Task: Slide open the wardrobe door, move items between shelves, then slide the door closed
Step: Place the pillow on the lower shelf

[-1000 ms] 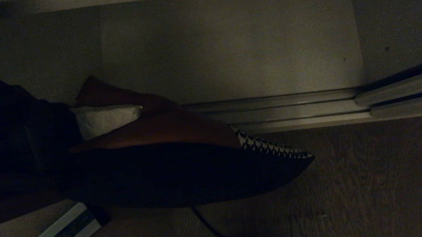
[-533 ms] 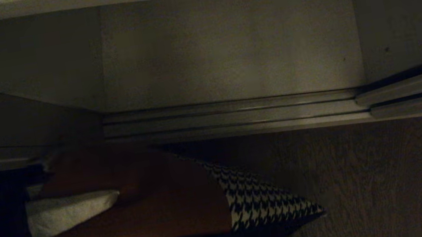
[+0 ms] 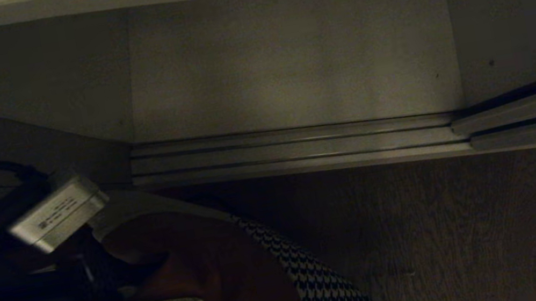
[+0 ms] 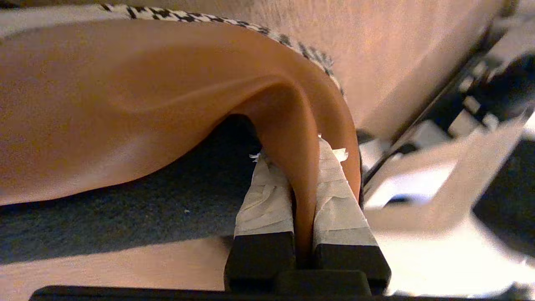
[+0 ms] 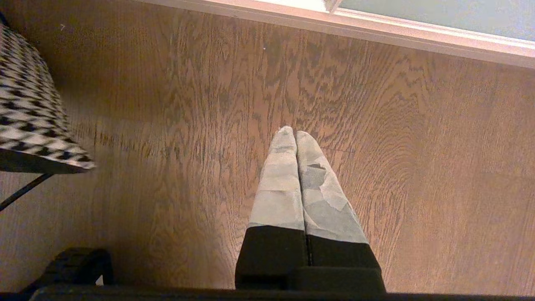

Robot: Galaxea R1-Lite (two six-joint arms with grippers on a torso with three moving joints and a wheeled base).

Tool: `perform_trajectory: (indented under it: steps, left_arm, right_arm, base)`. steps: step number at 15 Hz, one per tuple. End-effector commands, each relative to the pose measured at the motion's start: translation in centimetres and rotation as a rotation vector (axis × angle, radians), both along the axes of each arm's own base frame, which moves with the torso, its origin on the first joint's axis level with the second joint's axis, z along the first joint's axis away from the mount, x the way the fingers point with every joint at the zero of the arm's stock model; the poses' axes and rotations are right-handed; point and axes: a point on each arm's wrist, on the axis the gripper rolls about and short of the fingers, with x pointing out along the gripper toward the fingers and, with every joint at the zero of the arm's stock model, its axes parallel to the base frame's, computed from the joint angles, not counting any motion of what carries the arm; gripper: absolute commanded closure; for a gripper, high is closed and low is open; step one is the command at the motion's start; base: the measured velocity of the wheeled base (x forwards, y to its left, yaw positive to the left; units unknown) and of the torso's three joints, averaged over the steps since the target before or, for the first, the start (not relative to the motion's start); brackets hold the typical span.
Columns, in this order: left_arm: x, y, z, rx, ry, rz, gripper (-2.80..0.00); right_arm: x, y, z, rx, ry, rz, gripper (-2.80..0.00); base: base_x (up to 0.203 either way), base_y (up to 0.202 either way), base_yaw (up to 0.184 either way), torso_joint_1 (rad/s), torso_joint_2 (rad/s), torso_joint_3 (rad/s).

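Cushion, large and square, patched in brown, beige and black-and-white houndstooth with a plain black back, sits at seven o'clock in the head view, low over the dark wood-grain floor and in front of the pale metal sliding-door track. Left gripper, black with tape-wrapped fingers, has its jaws pinched almost together on a fold of the brown fabric; the fold stands up between the two pads, black back showing beside it. Left arm's dark bulk fills nine o'clock in the head view, a silver wrist camera box on top. Houndstooth corner shows at nine o'clock in the right wrist view. Right gripper points down over bare floor, well apart from the cushion, taped fingertips pressed together on nothing. Beyond the track, at twelve o'clock, the flat white wardrobe shelf board lies in dim light.
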Motion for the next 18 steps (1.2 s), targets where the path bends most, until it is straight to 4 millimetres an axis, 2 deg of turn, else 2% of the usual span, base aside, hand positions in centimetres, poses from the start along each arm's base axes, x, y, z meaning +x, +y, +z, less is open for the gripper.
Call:
perform_trajectory:
  steps: [1,5,8,13,18]
  left_arm:
    - [2.1,-1.8,-1.2,0.005,0.075,0.028,0.00]
    - [4.7,-4.0,-1.9,-0.035,0.134,0.096,0.00]
    - [6.9,-5.8,-1.5,-0.073,0.161,0.176,0.00]
    - [8.3,-8.3,-2.0,-0.089,0.218,0.231,0.00]
    - [11.6,-11.0,-0.3,-0.174,0.204,0.351,0.00]
  right_arm:
    - [0.0,0.0,-0.1,0.000,0.003,0.000,0.00]
    - [0.0,0.0,-0.1,0.000,0.003,0.000,0.00]
    - [0.0,0.0,-0.1,0.000,0.002,0.000,0.00]
    - [0.0,0.0,-0.1,0.000,0.002,0.000,0.00]
    - [0.0,0.0,-0.1,-0.001,0.002,0.000,0.00]
  base:
    - [0.000,0.000,0.000,0.000,0.00,0.000]
    - [0.000,0.000,0.000,0.000,0.00,0.000]
    - [0.000,0.000,0.000,0.000,0.00,0.000]
    - [0.000,0.000,0.000,0.000,0.00,0.000]
    - [0.000,0.000,0.000,0.000,0.00,0.000]
